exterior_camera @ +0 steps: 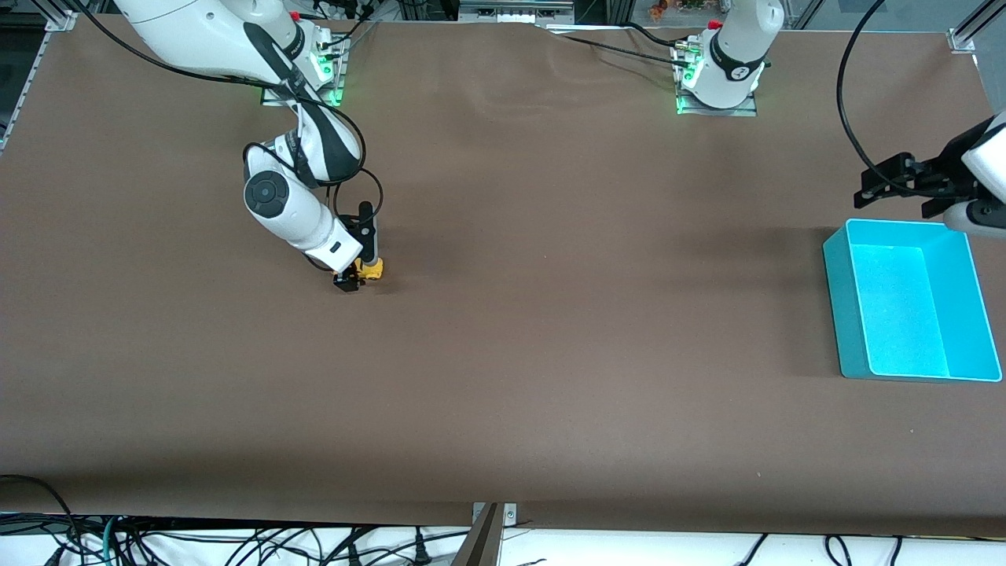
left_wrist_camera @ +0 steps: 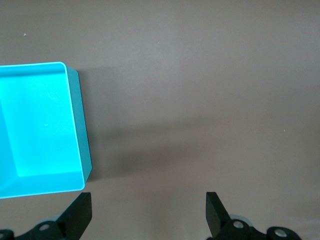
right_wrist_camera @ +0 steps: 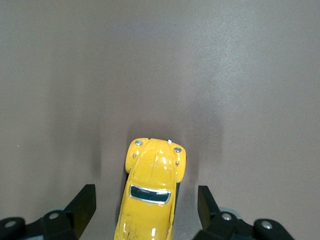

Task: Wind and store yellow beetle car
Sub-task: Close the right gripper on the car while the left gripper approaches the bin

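The yellow beetle car (right_wrist_camera: 150, 195) sits on bare table (exterior_camera: 550, 354) between the right tool's (exterior_camera: 355, 277) spread, untouching fingers (right_wrist_camera: 82, 205). The left tool (left_wrist_camera: 147, 212) moves, released, beside the cyan bin (exterior_camera: 967, 267) at the table's edge.

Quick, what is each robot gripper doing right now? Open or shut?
Left gripper: open, empty, beside the cyan plastic bin.
Right gripper: open around the small yellow beetle toy car, not gripping it yet.

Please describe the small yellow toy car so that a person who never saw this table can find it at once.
On the brown table, look toward the right arm's end, under the right claw. There sits the tiny bright-yellow beetle-shaped toy car between the claw's fingers. It is the only yellow object.
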You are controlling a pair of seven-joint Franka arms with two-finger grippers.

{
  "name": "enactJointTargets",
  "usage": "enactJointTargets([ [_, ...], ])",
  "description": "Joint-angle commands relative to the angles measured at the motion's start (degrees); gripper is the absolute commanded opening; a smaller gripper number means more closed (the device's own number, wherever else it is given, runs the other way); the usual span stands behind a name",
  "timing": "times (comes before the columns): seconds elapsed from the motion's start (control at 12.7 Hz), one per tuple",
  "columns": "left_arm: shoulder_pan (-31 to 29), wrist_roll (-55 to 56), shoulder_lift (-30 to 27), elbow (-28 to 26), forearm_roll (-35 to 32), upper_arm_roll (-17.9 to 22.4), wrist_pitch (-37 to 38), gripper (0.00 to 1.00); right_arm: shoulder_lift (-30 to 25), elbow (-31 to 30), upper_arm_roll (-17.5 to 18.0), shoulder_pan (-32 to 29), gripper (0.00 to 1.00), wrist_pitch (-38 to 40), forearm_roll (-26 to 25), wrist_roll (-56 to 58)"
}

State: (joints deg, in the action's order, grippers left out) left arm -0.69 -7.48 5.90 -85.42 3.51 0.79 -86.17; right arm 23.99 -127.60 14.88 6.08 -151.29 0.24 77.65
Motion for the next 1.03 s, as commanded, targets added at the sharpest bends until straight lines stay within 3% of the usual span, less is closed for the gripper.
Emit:
enactJointTargets([
  [0.0, -0.28, -1.05, -0.36, -2.55, 1.59, 0.17, -3.12, 1.0, -3.51, -1.25, 0.23, -0.54, 0.91, 3.79, -0.33, 0.05],
  [0.24, -0.28, -0.88, 0.43, -3.08, 1.59, 0.17, -3.57, 1.0, -3.16, -1.25, 0.15, -0.54, 0.89, 3.72, -0.33, -0.04],
  [0.63, -0.36, 0.43, 1.22, -3.17, 1.59, 0.17, -3.57, 1.0, -2.64, -1.25, -0.38, -0.54, 0.48, 3.63, -0.33, -0.04],
  [0.87, -0.28, 2.99, 1.31, -3.17, 1.59, 0.09, -3.48, 1.0, -1.76, -1.25, -0.82, -0.54, 0.45, 3.28, -0.51, -0.04],
  [0.95, -0.28, 2.99, 1.31, -3.17, 1.59, 0.09, -3.48, 1.0, -1.76, -1.16, -0.91, -0.54, 0.36, 3.28, -0.51, -0.04],
])
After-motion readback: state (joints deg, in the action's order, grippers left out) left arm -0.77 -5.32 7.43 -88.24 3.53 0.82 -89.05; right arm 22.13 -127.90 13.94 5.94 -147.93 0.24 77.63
